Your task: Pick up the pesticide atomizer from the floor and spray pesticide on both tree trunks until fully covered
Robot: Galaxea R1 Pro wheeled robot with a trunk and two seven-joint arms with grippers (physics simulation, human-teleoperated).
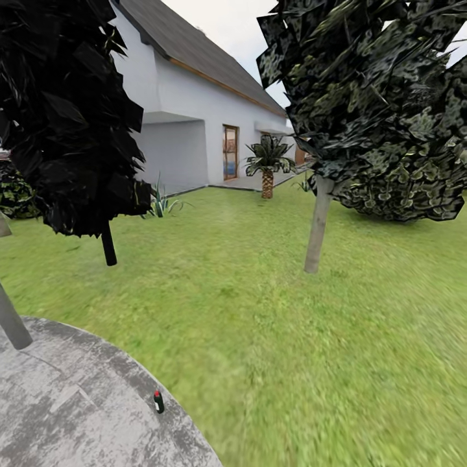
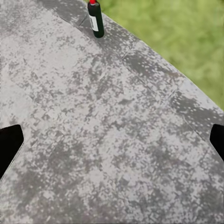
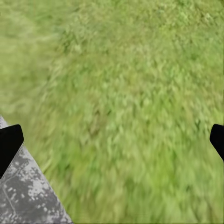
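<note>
My spread-open left gripper (image 2: pixel 112 140) is not yet lined up with the upright pesticide atomizer (image 2: pixel 95 19) standing on the paving (image 2: pixel 93 130), still high above it.

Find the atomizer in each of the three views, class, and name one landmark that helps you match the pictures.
Head view: the atomizer stands upright near the grey paving's edge, lower left.
Left wrist view: the atomizer stands at the top, by the paving's border with the lawn.
Right wrist view: not in it.
Shared landmark: the curved edge where paving meets lawn.
</note>
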